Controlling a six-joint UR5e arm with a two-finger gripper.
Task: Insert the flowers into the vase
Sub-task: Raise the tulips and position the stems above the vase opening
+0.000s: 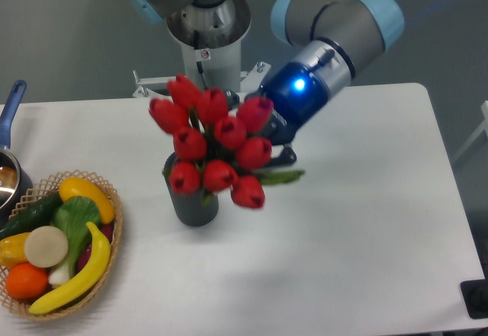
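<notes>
One UR5e arm over the white table [366, 222]. Gripper [276, 139] sits right of the vase, blue LED lit on the wrist; jaws mostly hidden behind the blooms but clamped on the stems of the red tulip bunch [213, 149]. Bunch is off the table, buds fanned out in front of and above the dark ribbed vase [194, 201], covering its mouth; can't tell if stems are inside. Woven fruit basket [110, 233] w/ banana, orange, cucumber at left edge. Blue-handled pot [9, 157] far left.
</notes>
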